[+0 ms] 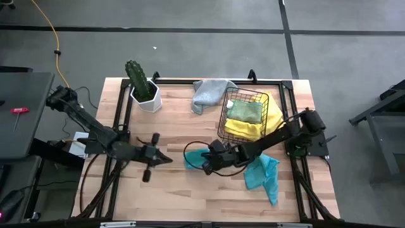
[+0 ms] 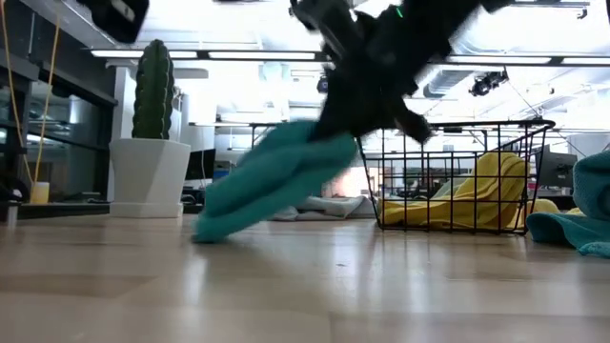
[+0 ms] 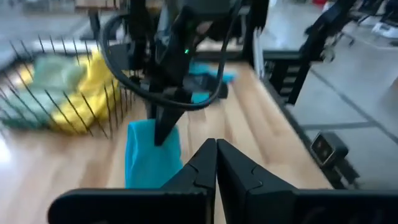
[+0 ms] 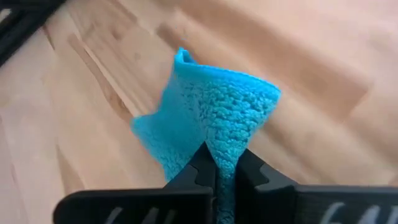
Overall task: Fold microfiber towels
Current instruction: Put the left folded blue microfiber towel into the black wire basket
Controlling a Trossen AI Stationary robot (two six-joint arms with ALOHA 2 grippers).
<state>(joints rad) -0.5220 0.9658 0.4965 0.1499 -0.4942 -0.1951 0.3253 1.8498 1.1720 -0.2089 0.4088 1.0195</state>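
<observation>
Right gripper (image 4: 219, 163) clenched on a pinch of teal towel (image 4: 211, 118), mid-table, left of the wire basket (image 1: 243, 114). Left gripper (image 3: 216, 163) clenched, empty, moving nearby. Advice: lift gently.

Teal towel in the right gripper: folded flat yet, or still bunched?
Folded, not bunched. The teal towel is pinched in the right gripper, lifted off the table and hanging folded.
</observation>
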